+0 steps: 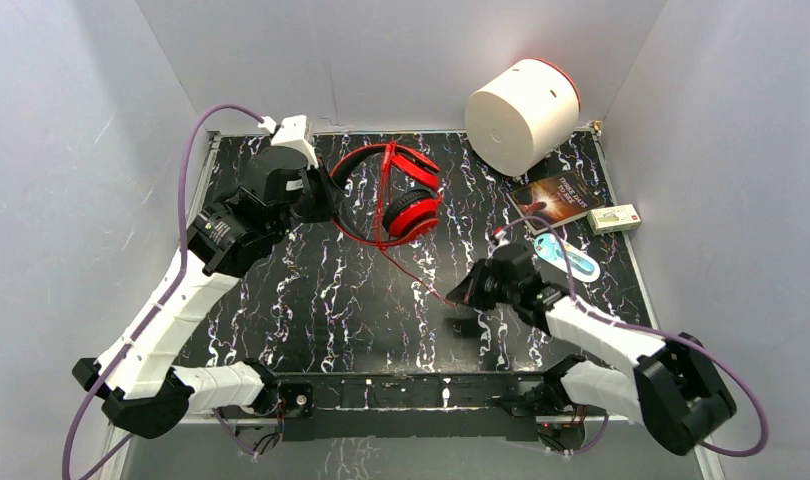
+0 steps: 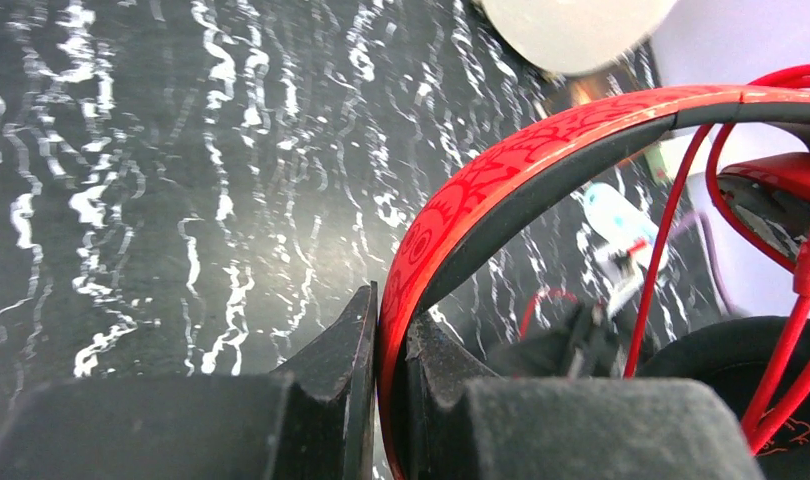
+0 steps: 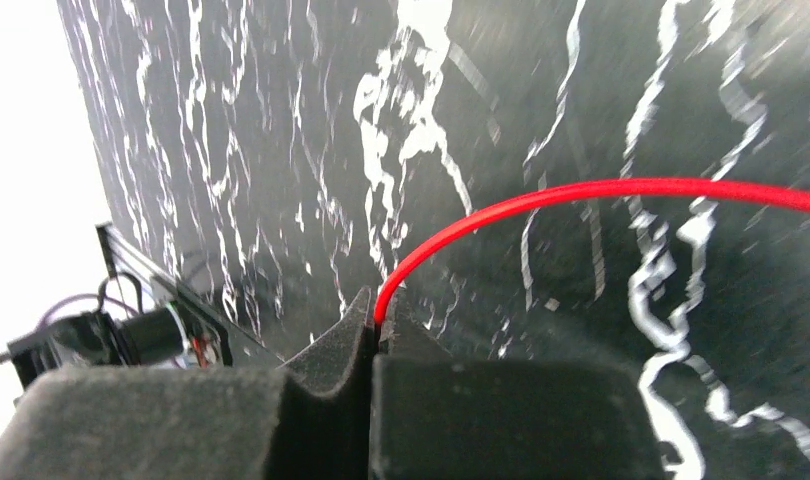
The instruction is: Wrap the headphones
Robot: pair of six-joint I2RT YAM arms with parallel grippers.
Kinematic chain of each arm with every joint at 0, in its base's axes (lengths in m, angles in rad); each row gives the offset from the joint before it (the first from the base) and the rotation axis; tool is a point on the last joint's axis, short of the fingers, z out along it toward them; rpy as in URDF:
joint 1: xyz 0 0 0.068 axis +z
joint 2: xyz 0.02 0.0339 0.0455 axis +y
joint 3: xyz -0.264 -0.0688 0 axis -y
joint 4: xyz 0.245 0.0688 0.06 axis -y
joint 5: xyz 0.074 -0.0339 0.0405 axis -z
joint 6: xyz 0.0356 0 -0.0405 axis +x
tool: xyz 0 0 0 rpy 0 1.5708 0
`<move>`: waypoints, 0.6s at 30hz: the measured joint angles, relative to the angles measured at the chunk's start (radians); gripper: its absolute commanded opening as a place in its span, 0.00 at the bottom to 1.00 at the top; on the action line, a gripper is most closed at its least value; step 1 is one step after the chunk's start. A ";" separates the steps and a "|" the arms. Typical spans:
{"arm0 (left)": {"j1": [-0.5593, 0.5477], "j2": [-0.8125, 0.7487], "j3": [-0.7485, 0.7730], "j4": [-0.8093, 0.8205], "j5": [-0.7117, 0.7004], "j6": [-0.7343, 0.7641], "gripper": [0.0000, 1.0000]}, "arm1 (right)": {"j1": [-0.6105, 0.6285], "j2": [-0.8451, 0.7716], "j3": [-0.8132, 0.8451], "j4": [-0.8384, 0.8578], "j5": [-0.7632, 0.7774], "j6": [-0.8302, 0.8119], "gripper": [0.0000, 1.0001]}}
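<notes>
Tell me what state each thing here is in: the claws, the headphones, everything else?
left gripper: shut on the headband.
right gripper: shut on the cable.
headphones: gripped, some cable looped across them.
cable: its free part trails to the right gripper.
white cylinder: on its side.
book: closed, flat.
</notes>
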 measured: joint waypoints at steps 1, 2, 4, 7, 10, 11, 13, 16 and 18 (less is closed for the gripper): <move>0.000 -0.003 -0.008 0.007 0.034 0.006 0.00 | -0.048 0.028 0.024 -0.004 -0.027 -0.024 0.00; 0.000 -0.011 -0.023 0.019 0.074 0.013 0.00 | -0.101 0.058 0.050 -0.003 -0.054 -0.048 0.00; 0.000 -0.032 -0.060 0.037 0.150 0.027 0.00 | -0.195 0.107 0.101 0.001 -0.103 -0.088 0.00; 0.000 -0.045 -0.092 0.031 0.293 0.072 0.00 | -0.280 0.176 0.200 0.000 -0.171 -0.145 0.00; -0.002 -0.015 -0.095 0.016 0.432 0.122 0.00 | -0.303 0.244 0.324 -0.007 -0.216 -0.203 0.00; -0.008 -0.005 -0.105 0.013 0.454 0.132 0.00 | -0.309 0.266 0.369 -0.012 -0.229 -0.220 0.00; -0.025 0.007 -0.145 0.010 0.460 0.153 0.00 | -0.335 0.305 0.452 -0.026 -0.249 -0.245 0.00; -0.060 0.041 -0.217 -0.024 0.387 0.183 0.00 | -0.380 0.356 0.583 -0.049 -0.283 -0.264 0.00; -0.080 0.082 -0.254 -0.038 0.308 0.194 0.00 | -0.394 0.375 0.668 -0.080 -0.296 -0.282 0.00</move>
